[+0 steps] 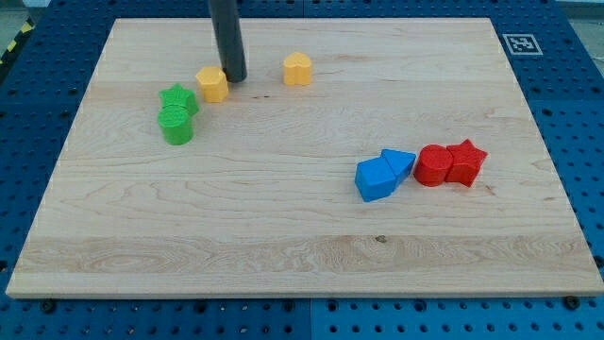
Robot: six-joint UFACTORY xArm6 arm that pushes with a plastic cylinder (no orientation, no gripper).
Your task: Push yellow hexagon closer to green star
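The yellow hexagon [212,83] lies near the view's top left, just right of the green star [178,98], with a small gap between them. My tip [234,78] stands against the hexagon's right side. A green cylinder [176,125] touches the star from below.
A second yellow block [297,69] sits alone to the right of my tip. A blue cube [375,178] and a blue triangle [398,163] lie at the right of the middle, beside a red cylinder [433,165] and a red star [466,161]. The wooden board [302,264] ends in blue pegboard.
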